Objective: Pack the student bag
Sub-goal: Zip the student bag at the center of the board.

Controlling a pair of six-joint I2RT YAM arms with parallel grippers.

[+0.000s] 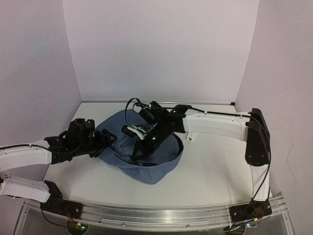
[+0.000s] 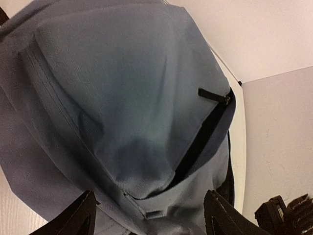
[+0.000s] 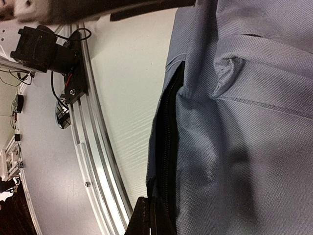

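The student bag [image 1: 151,164], slate-blue fabric, lies in the middle of the table. My left gripper [image 1: 105,142] is at its left edge. In the left wrist view that gripper [image 2: 149,220] is open, one fingertip [image 2: 76,218] on each side of the bag's fabric [image 2: 122,98]. A dark pocket slit [image 2: 200,142] with a zip pull [image 2: 213,94] gapes ahead of it. My right gripper [image 1: 142,151] reaches onto the bag from the right. In the right wrist view it [image 3: 152,218] is shut on the bag's edge beside the black zipper [image 3: 168,147], holding that edge off the table.
White walls close in the table on the left, back and right. An aluminium rail [image 1: 161,213] runs along the near edge and shows in the right wrist view as the rail [image 3: 93,147]. Part of the right arm [image 2: 286,215] sits just beyond the bag.
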